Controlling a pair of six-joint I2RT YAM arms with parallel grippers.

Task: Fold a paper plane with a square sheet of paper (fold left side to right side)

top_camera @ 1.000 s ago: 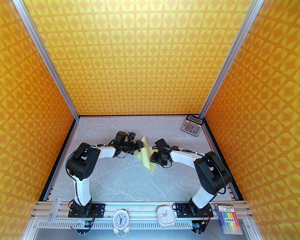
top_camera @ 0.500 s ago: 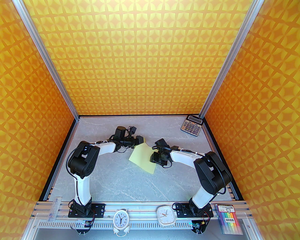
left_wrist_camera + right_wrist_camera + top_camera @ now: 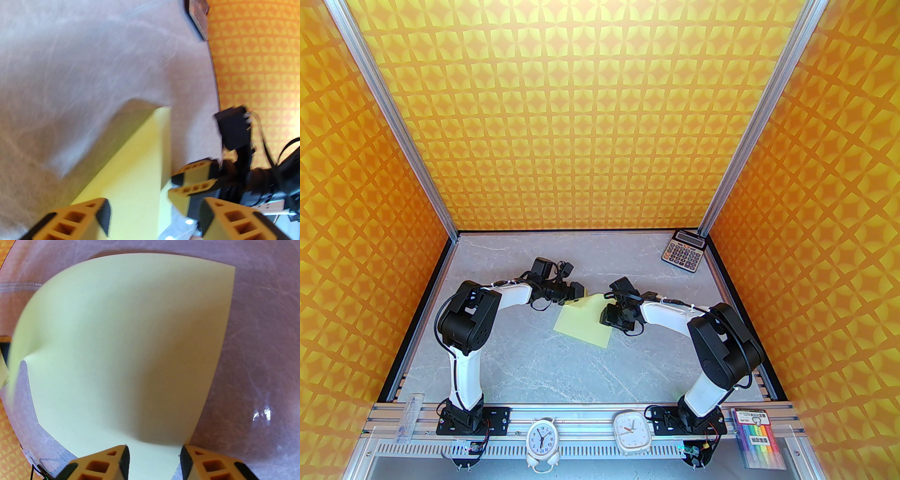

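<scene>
Mid-table, between the arms, the sheet lies mostly flat, its far left corner lifted beside the left gripper, whose jaws stand wide with nothing pinched. The right gripper straddles the sheet's right edge, jaws partway apart; whether its tips press down I can't tell. It looks feather-light, floppy, apt to slide on the table. I'd pinch a left corner and pin the right side.
</scene>
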